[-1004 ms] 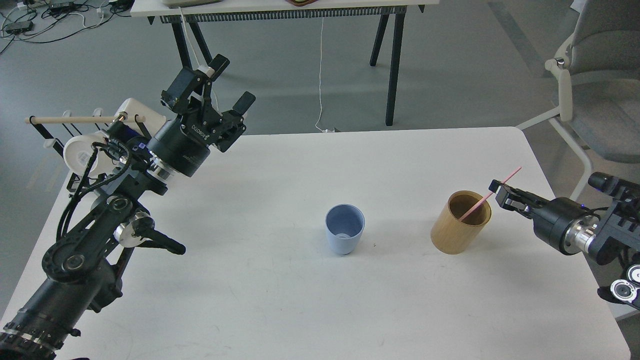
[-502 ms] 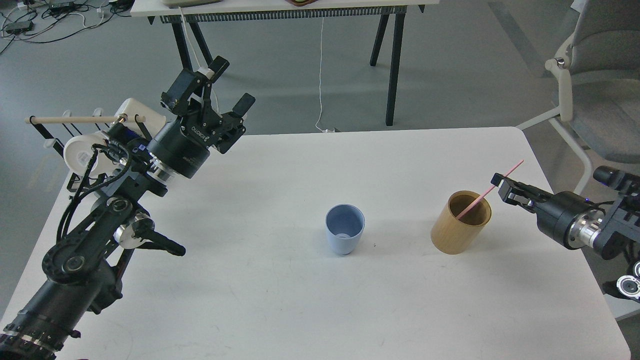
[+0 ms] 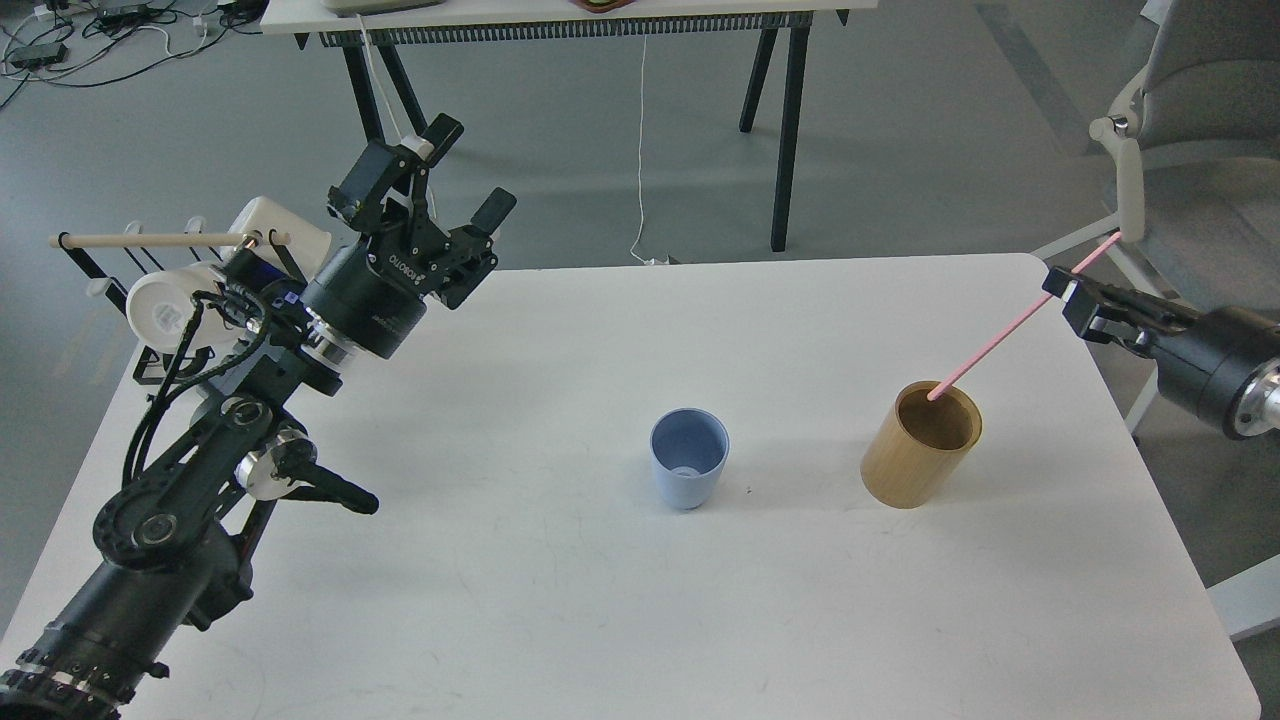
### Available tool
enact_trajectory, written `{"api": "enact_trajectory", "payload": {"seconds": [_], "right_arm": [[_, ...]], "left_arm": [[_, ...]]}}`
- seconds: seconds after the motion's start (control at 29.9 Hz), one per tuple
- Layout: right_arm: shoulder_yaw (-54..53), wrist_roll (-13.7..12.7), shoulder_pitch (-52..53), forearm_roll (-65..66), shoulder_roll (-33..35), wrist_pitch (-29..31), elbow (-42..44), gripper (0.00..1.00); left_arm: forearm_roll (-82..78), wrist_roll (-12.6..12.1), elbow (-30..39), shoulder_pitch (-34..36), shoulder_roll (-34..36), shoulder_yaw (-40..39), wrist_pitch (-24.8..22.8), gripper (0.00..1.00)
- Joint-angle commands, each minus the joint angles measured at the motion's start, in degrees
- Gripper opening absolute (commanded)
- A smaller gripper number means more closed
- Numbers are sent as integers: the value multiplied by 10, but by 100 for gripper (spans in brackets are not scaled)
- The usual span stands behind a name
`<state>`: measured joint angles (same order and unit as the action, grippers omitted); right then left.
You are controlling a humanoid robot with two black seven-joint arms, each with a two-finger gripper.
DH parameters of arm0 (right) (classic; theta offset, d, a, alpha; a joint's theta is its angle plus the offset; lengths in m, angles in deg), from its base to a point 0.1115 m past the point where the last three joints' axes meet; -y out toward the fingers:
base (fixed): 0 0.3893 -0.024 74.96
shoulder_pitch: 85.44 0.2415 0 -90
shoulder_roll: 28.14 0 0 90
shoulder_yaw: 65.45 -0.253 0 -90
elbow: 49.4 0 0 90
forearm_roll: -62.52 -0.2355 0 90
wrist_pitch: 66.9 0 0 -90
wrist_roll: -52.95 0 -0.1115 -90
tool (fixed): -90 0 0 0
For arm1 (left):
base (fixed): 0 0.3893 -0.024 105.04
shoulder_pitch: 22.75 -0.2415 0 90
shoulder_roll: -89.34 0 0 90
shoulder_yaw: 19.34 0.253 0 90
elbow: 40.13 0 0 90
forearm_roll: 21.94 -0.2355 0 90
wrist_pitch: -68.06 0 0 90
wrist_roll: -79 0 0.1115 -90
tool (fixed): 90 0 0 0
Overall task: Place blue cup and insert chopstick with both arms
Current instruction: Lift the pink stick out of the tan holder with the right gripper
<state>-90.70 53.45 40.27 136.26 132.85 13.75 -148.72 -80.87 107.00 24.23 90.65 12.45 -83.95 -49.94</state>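
The right gripper (image 3: 1068, 293) has risen and drawn back toward the bench's far right corner, jaws pinching the chopstick (image 3: 1000, 336) near its top; the pink stick is now nearly out of the tan cylinder (image 3: 915, 465), only its tip at the mouth. Next, I'd judge, comes carrying it to the blue cup (image 3: 688, 470), upright mid-bench. The left gripper (image 3: 455, 170) has barely shifted, jaws spread, empty. The white bench (image 3: 560, 620) is plain; grey floor, a chair (image 3: 1190, 130) and a cable (image 3: 640, 150) lie beyond.

It looked like an office or lab: grey floor (image 3: 900, 120), cables (image 3: 100, 40), office chair (image 3: 1190, 150), a second desk (image 3: 540, 15) beyond the white table (image 3: 600, 600)
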Motion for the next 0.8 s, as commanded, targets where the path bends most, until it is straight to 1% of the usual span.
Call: {"api": "enact_trajectory", "payload": {"seconds": [0.0,0.07,0.33,0.47,0.57,0.77], "right_arm": [[0,2,25,-1,2,16,0,5],[0,5,37,-5,1,19,0,5],[3,43,103,-40,-8,27,0,5],[16,46,162,-45,-65,98,1,5],[80,47,227,-32,-111,129,8,5],[297,48,413,-15,-216,122,43,5]], "left_arm": [[0,0,1,-2,0,0,0,99],[0,0,0,-2,0,0,0,99],[0,0,0,-6,2,0,0,99],[0,0,-1,-7,0,0,0,99],[0,0,-4,-7,0,0,0,99],[0,0,-13,-6,-5,0,0,99]]}}
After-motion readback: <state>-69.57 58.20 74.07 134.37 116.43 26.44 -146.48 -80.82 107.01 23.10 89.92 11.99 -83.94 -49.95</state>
